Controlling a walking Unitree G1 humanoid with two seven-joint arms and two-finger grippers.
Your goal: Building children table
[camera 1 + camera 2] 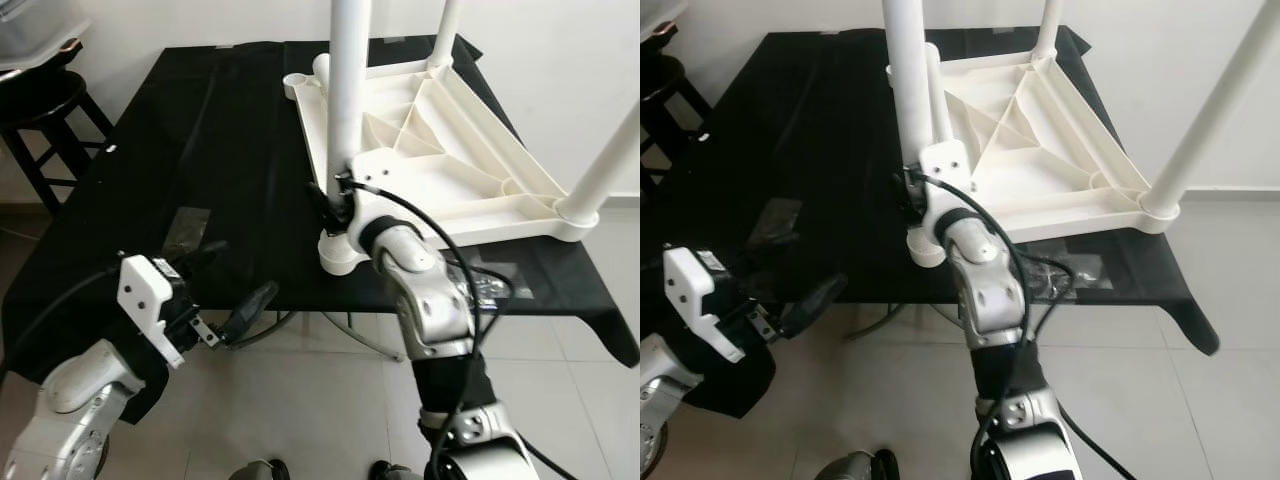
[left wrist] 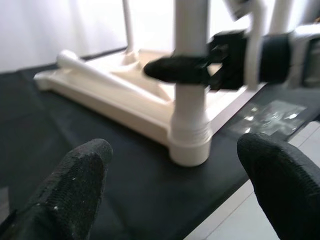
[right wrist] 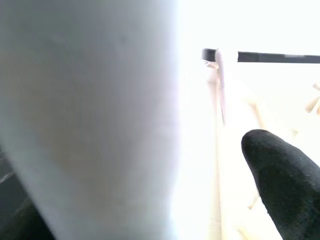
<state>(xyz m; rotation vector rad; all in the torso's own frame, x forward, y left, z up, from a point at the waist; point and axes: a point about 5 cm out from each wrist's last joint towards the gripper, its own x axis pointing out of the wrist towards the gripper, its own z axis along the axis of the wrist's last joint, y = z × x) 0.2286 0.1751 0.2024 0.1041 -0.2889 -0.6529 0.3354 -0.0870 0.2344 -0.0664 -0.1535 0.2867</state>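
**Right gripper open around the near leg of the upturned children's table**

The white plastic tabletop [image 1: 440, 150] lies upside down on a black work table [image 1: 180, 160], ribbed underside up, toward the right half of that surface. The right gripper [image 1: 338, 205] is open around the near leg [image 1: 348, 90] low on its shaft, just above the corner socket [image 1: 342, 252] at the near edge; the left wrist view shows one black finger [image 2: 177, 70] extending across the tube. The left gripper [image 1: 232, 310] hangs off the near left of the black table with its fingers [image 2: 75, 185] spread apart, holding nothing.

The step in hand looks like seating or tightening this leg. To do it well, the tube should be kept plumb over the socket and pressed straight down while turned, since a tilt would likely bind the joint. The tabletop is light and sits near the edge, so the free left gripper would be well used bracing the frame against sliding or tipping.

Counted: one tabletop; three legs stand upright in corners, namely the near one, a far one [image 1: 447, 30] and one at the right [image 1: 610, 165]; one more white tube [image 2: 100, 75] lies loose along the left rim, so the fourth leg appears not yet fitted. A dark stool [image 1: 40, 110] stands at the far left, and a clear plastic bag [image 1: 490, 280] lies on the near right of the black table.
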